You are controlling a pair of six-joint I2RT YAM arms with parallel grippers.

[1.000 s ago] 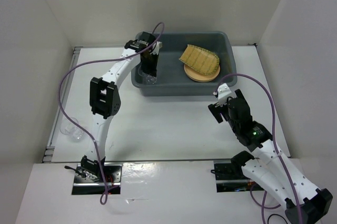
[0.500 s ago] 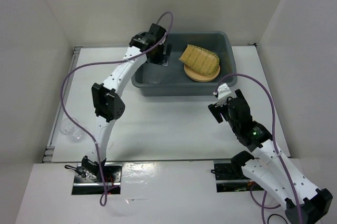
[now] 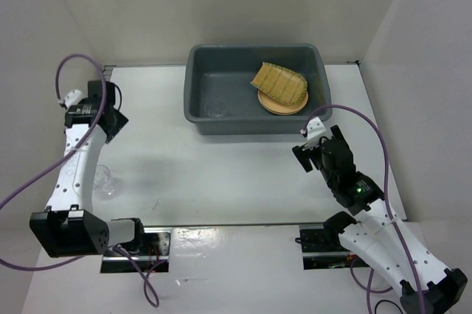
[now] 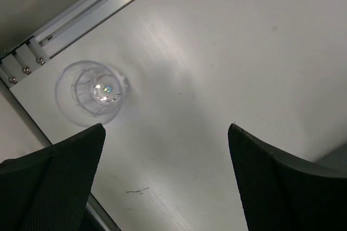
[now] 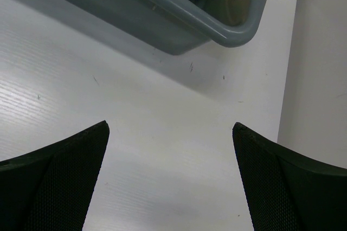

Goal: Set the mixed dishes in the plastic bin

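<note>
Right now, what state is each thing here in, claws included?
plastic bin: upright, holds tray and plate.
bamboo tray: in the bin, on the plate.
plate: flat in the bin, under the tray.
glass cup: upright on the table, outside the bin.
left gripper: open, empty, over the table beside the cup.
right gripper: open, empty.

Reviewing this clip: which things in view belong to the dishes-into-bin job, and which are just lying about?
Job in hand:
- plastic bin
- bamboo tray and tan plates, already inside the bin
- glass cup, on the table, not yet binned

Lying about:
- purple cable
- metal rail along the table's left edge
</note>
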